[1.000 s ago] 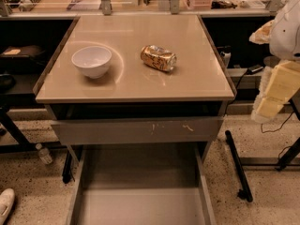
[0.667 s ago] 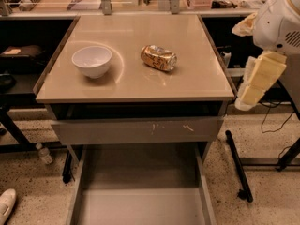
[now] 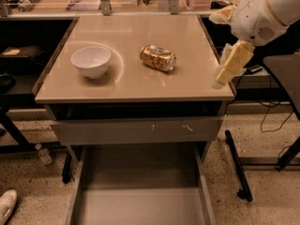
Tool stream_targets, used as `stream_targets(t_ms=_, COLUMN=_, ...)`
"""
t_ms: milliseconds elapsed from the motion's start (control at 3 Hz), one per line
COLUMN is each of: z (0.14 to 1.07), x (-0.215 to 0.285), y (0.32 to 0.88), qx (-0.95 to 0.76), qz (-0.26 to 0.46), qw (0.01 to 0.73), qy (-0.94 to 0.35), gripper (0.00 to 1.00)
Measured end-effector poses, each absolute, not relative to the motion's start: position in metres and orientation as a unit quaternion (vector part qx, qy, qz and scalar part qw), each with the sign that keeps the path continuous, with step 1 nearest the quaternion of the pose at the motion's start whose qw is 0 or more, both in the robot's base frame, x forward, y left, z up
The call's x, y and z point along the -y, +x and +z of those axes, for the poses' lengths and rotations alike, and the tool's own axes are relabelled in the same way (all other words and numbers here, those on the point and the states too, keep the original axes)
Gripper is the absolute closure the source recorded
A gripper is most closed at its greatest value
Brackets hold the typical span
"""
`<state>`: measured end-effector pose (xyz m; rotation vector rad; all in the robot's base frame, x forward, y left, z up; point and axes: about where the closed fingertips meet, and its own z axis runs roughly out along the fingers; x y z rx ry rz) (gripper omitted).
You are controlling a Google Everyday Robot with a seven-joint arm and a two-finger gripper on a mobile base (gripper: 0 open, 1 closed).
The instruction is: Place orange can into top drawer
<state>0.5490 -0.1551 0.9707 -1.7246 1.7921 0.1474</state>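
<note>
Moved: cream pincer [image 3: 223, 76] swung inward, now right of the dented shiny orange can [image 3: 158, 58].
Pincer opening: fully open.
Can: sideways on beige tabletop [image 3: 140, 29], ungrasped.
Wide grey top drawer [image 3: 140, 203]: open below can, ready to receive it.

White bowl [image 3: 91, 61] upright on left of tan tabletop [image 3: 140, 86]. Small bottle [image 3: 43, 153] on speckled floor [image 3: 262, 144] at left; pale shoe [image 3: 7, 204] in lower left corner. Gripper [image 3: 220, 78] at tabletop's right edge.
</note>
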Motion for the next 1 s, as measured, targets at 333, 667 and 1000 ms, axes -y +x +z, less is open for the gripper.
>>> stream_targets(t_ms=333, z=0.934, x=0.149, y=0.607, qx=-0.673, qz=0.125, qw=0.368, qy=-0.629, gripper=0.00)
stream_targets(t_ms=667, z=0.935, x=0.149, y=0.607, qx=-0.673, qz=0.125, qw=0.368, qy=-0.630, gripper=0.00)
stream_targets(t_ms=1000, z=0.921, x=0.144, y=0.618, qx=-0.678, qz=0.139, qw=0.383, qy=-0.612, gripper=0.00)
